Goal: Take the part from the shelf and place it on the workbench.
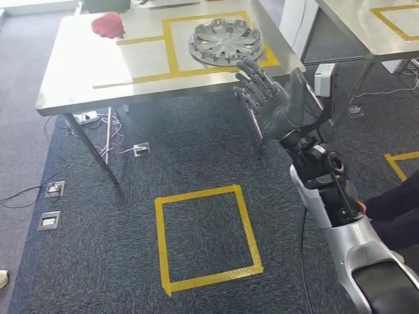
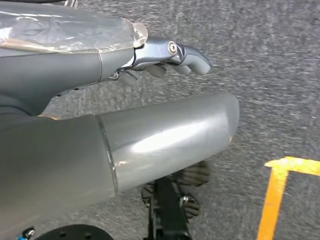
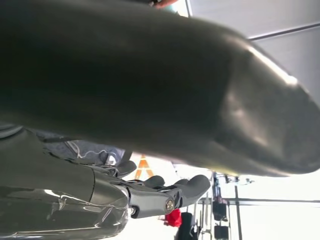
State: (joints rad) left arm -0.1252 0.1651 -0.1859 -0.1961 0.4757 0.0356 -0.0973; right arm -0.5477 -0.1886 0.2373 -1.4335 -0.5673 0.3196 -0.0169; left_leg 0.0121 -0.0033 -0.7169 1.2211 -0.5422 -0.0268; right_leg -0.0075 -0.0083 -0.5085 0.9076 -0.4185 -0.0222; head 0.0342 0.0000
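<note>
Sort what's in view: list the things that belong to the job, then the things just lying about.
Job: hubcap part, lying on the workbench; right hand, empty, fingers spread.

Lying about: red cloth; floor sockets; yellow tape square on the carpet.

My right robot hand [image 1: 277, 98] covers the near edge of the wheel cover [image 1: 224, 40] and part of the bench [image 1: 74, 72] rim behind it. The second bench [image 1: 355, 33] is cut off by the picture's top and right edges. In my right wrist view, my thumb [image 3: 151, 85] is a dark blur hiding most of the scene; a red object [image 3: 173, 217] beyond is too small to identify.
</note>
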